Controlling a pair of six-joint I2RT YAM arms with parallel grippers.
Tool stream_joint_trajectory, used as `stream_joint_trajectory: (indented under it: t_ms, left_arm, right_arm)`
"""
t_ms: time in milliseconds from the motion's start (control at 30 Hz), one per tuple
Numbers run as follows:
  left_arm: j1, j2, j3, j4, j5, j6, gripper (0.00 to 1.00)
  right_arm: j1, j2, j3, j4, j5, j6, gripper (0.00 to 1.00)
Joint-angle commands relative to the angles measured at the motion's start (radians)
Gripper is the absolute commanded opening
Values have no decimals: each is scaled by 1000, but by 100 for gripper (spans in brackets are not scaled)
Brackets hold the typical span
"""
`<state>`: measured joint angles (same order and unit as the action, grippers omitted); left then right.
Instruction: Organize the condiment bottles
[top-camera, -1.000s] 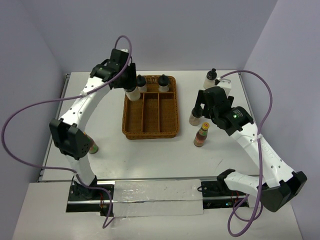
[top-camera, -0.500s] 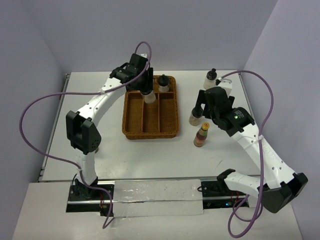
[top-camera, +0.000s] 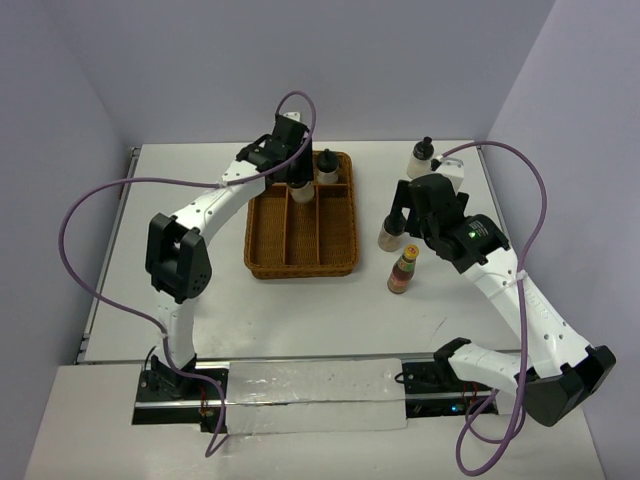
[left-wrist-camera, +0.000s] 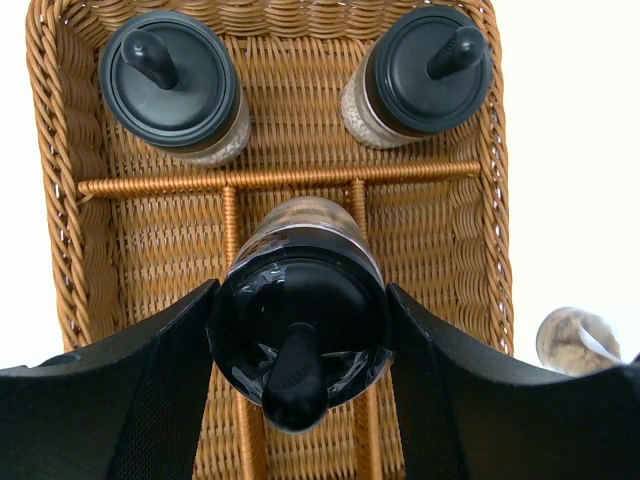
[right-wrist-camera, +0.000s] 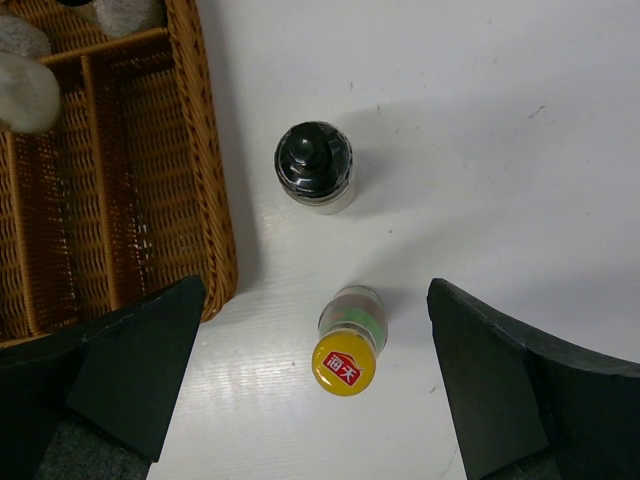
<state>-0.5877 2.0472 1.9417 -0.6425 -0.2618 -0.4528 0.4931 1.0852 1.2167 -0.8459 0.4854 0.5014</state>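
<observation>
Left gripper (left-wrist-camera: 300, 345) is clamped by its two matte black fingers (left-wrist-camera: 140, 390) on a squat bottle (left-wrist-camera: 300, 320), gripping at the glossy, domed black cap with its stubby nozzle; the clear body below shows a pale speckled filling. It is held over the far end of the middle long slot of the brown wicker tray (left-wrist-camera: 60, 200), just short of the cross rail. Beyond that rail the end compartment holds a left-hand bottle (left-wrist-camera: 172, 85) and a right-hand bottle (left-wrist-camera: 420, 72), both round, black-capped and well apart. Right gripper (right-wrist-camera: 315, 300) is spread wide and holds nothing above the smooth white table (right-wrist-camera: 500, 120). Beneath it stand a black-capped bottle (right-wrist-camera: 315, 165), near the tray's woven wall, and a slimmer yellow-capped bottle (right-wrist-camera: 348, 345) with a red mark on its flat lid and a green-banded label. Overhead, a corner bottle (top-camera: 421, 158) stands at the far right, well apart from the tray.
</observation>
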Motion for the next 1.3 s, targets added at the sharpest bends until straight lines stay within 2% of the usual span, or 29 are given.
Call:
stream_joint_trajectory:
  t_ms: [0,400,467,533,667,700,767,1067,1267]
  left_arm:
    - [-9,24,-20,140,-26,-11,10]
    - [-17,87,-67,145,-39,-15,10]
    - [-18,105,-58,125,-40,-16,16]
    - [-20,115,-51,108,-42,-15,30]
    - [-27,93,-72,113,-45,-4,80]
    - [-30,79,-73,112,-47,-3,95]
    - [-32,64,-62,96,-47,8,99]
    - [-37,-80,54,-26,-104,54,99]
    - [-36,-267,-3,-63,-177,68,99]
  right_arm:
    - [3,-15,-5,30,11,8,100]
    - [5,-7,-16,27,25,11,100]
    - [3,0,-13,26,29,3,100]
    - [4,8,-7,19,48,-3,100]
    - [2,22,12,13,81,-15,100]
    - [-2,33,24,22,97,-18,100]
    - [-12,49,40,39,110,-29,100]
    - [-131,278,191,125,56,-25,100]
    - [-221,477,319,198,4,-22,100]
